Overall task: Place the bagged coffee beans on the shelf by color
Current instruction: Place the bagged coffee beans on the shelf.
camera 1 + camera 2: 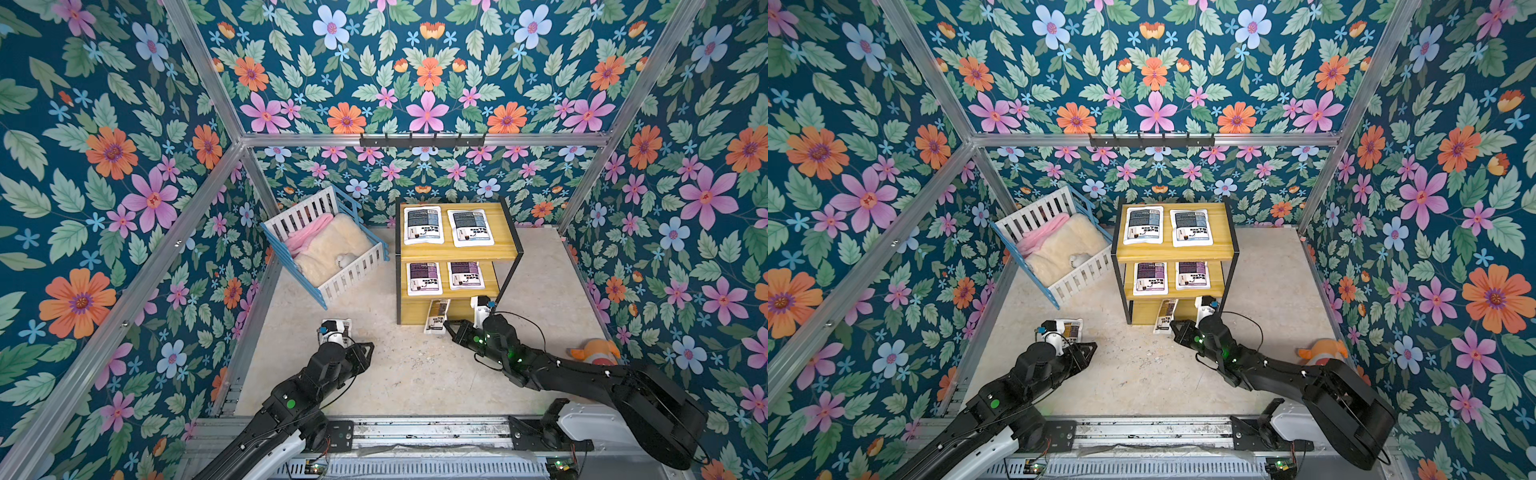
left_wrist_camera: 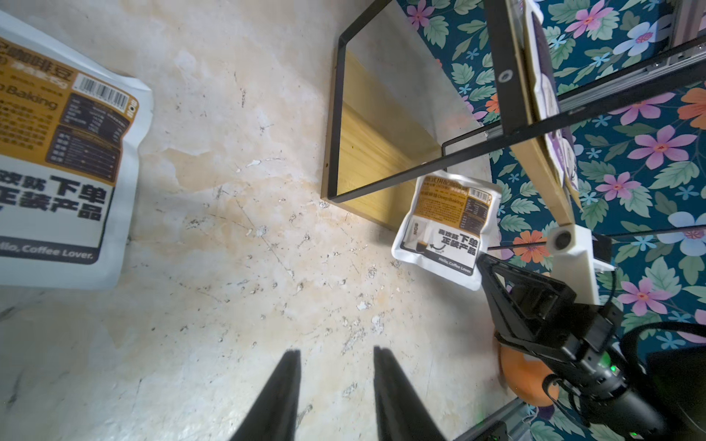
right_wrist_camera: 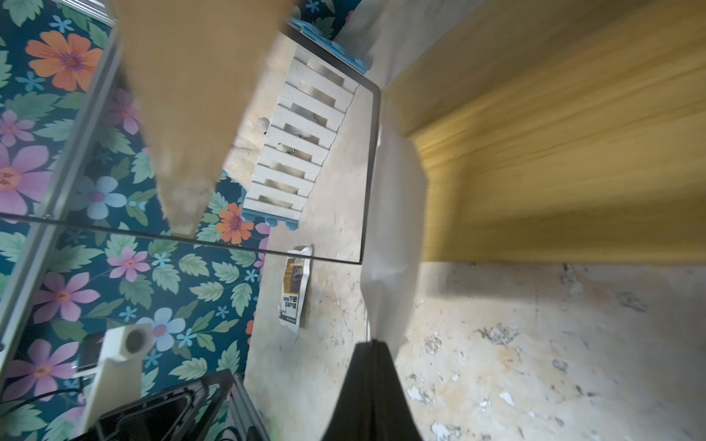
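- The held yellow-brown pouch [image 1: 436,315] is pinched by its near edge in the right tool [image 1: 448,327], whose jaws are pressed together on the film.
- It is carried tilted at the 6 o'clock face of the shelf [image 1: 457,252], with its far end at the front of the bottom tier [image 2: 366,160] and its near end out over the desk [image 1: 415,374].
- It is best pushed on toward 12 o'clock and laid flat, within the 9 o'clock half of the board, so that room is left for its twin.
- Release is best delayed until the pouch is borne by the board; otherwise it may slide back onto the desk.
- The black frame [image 1: 510,274], just beside the right wrist, should be kept clear during the push.
- The blue-grey pair [image 1: 424,224] is seen on the top tier and the purple pair [image 1: 424,277] on the middle one, so only the bottom tier is wanted.
- The second yellow-brown pouch [image 1: 1073,328] lies flat on the desk at about 9 o'clock of the held one, near the left tool [image 2: 336,349], which is spread and empty.
- The crib [image 1: 353,272] at 10 o'clock and the orange plush toy [image 1: 596,351] at 4 o'clock stand well apart.
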